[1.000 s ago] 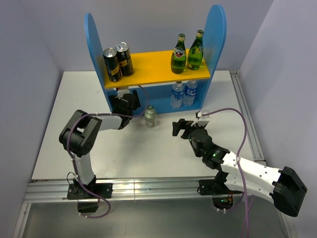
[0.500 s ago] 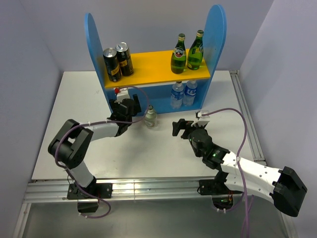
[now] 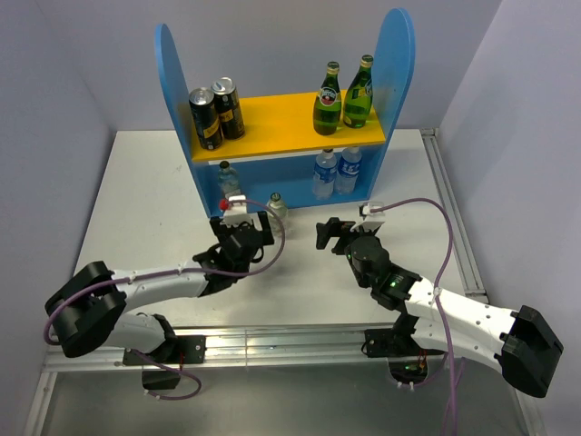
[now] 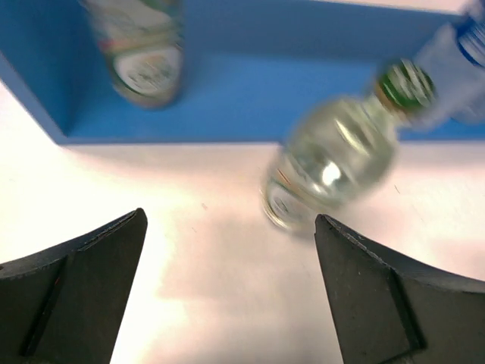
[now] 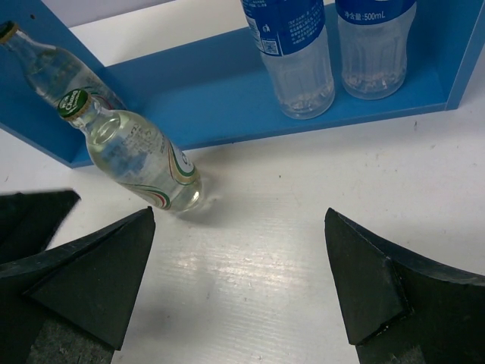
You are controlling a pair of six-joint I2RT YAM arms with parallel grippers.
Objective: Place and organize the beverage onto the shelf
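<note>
On the upper board of the shelf (image 3: 272, 118), cans (image 3: 216, 112) are placed left and glass bottles (image 3: 342, 95) right; on its lower level, a small bottle (image 3: 229, 178) is placed left and water bottles (image 3: 337, 172) right, with a second small bottle (image 3: 277, 208) set just in front.

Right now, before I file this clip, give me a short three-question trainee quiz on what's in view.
1. True or false: both green glass bottles stand on the orange upper board of the shelf.
2. Where is the squat clear bottle that is not yet shelved? A) upright on the table, in front of the shelf; B) held in the left end effector; C) lying on its side.
3. How many blue-labelled water bottles stand on the lower level?
Key: 1 true; 2 A; 3 two.
</note>
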